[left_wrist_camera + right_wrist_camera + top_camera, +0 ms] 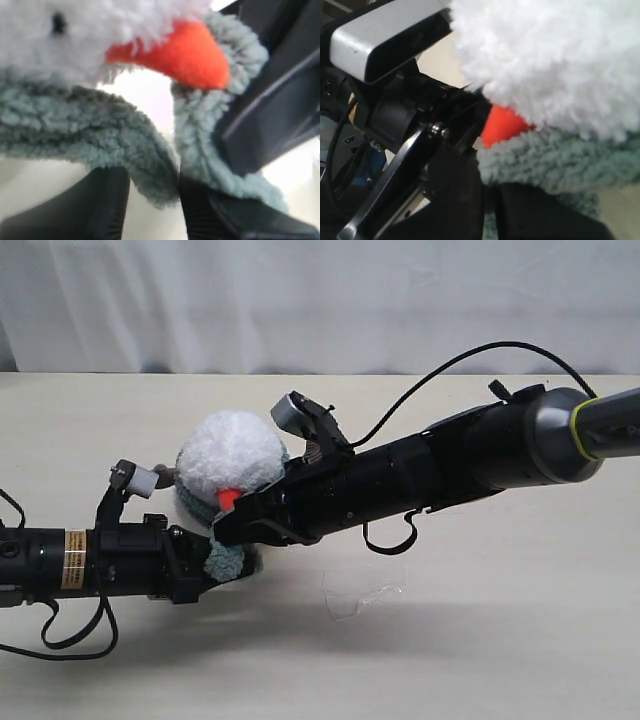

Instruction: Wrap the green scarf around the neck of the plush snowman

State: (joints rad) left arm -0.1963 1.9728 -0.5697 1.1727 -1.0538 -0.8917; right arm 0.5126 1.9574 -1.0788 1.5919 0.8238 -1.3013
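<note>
The round fluffy white plush snowman point(230, 450) sits on the pale beige table point(480, 640), its orange cone nose point(227, 498) at 6 o'clock on the ball; the long fuzzy grey-green knit scarf point(198, 508) circles beneath the head, with one end hanging at 6 o'clock; the black left gripper point(205, 565) reaches in low from 9 o'clock and the black right gripper point(228, 528) from 3 o'clock, and the two meet under the nose; a small clear plastic piece point(362, 595) lies apart at 4 o'clock.

The exterior view does not show either set of fingers clearly; the left wrist view shows its fingers point(105, 200) slightly apart, pinching a scarf fold that fills the gap, and also a black bead eye point(58, 22); the right wrist view shows its fingers point(545, 215) nearly together with a sliver of scarf nipped between them, and the other arm's grey camera housing point(380, 40).
</note>
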